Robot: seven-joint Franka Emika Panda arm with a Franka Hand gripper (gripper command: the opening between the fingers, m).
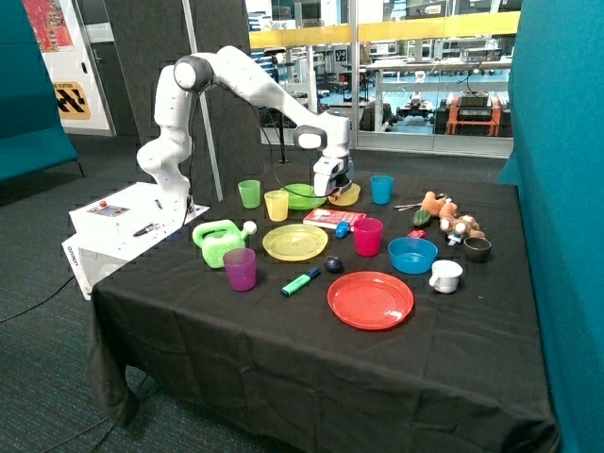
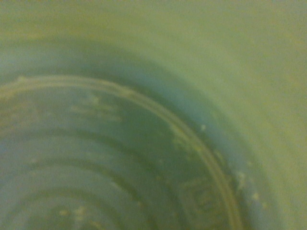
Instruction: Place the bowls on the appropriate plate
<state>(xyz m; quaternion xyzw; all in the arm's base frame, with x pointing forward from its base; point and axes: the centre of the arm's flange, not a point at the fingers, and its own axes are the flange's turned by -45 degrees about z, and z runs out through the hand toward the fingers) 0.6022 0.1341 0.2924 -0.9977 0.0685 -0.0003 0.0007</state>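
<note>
At the table's far edge, the gripper [image 1: 332, 192] sits low between green plate [image 1: 304, 196] and yellow bowl [image 1: 346, 195].

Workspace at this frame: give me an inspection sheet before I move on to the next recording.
Surface: table under a black cloth.
Job's things: green plate and yellow bowl at the back; yellow plate and red plate bare.
Clutter: cups, green watering can, blue bowl, highlighter, plush toy.
Grippers: gripper low between green plate and yellow bowl; wrist view filled with green plastic.
Cables: one trailing on the floor.
Surroundings: teal partitions, glass wall.
</note>
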